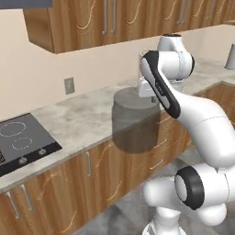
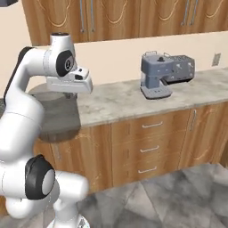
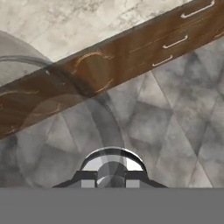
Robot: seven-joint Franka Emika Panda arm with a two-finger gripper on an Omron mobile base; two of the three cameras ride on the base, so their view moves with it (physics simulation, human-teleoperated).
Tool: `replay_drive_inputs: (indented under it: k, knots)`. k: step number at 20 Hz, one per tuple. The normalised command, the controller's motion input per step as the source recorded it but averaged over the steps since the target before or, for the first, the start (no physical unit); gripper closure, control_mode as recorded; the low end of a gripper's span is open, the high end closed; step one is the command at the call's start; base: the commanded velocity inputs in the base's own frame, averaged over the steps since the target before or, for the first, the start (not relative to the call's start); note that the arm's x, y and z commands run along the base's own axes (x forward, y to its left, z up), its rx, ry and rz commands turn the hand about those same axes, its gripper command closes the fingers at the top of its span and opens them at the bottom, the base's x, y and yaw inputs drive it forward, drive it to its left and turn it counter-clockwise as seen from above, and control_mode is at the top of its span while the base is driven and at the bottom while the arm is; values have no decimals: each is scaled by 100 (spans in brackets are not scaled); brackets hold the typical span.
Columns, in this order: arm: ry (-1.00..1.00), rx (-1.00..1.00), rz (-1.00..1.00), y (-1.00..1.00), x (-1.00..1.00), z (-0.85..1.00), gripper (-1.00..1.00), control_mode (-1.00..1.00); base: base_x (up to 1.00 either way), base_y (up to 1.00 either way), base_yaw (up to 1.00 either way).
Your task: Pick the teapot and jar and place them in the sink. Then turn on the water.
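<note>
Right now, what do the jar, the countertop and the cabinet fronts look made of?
Jar: translucent grey glass by the look, since the cabinet shows through it; flat matte grey lid.
Countertop: pale mottled stone, probably marble, low sheen.
Cabinet fronts: warm brown wood with curved grain, metal bar handles.

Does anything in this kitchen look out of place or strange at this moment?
Yes. The jar hangs under the pincer in front of the counter edge, off the counter, over the cabinet fronts. Its body is translucent, so the wood shows through it.

A grey marble counter [image 2: 116, 100] carries a coffee machine [image 2: 162, 75] and a black cooktop [image 1: 20, 140].
</note>
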Motion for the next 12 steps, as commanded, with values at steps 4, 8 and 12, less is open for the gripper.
replay_drive_inputs:
  k: [4,8,12]
  knots:
    - [0,0,0,0,0,0,100,100,0,-41,-60]
    - [0,0,0,0,0,0,100,100,0,-31,-58]
    - [0,0,0,0,0,0,100,100,0,-13,-66]
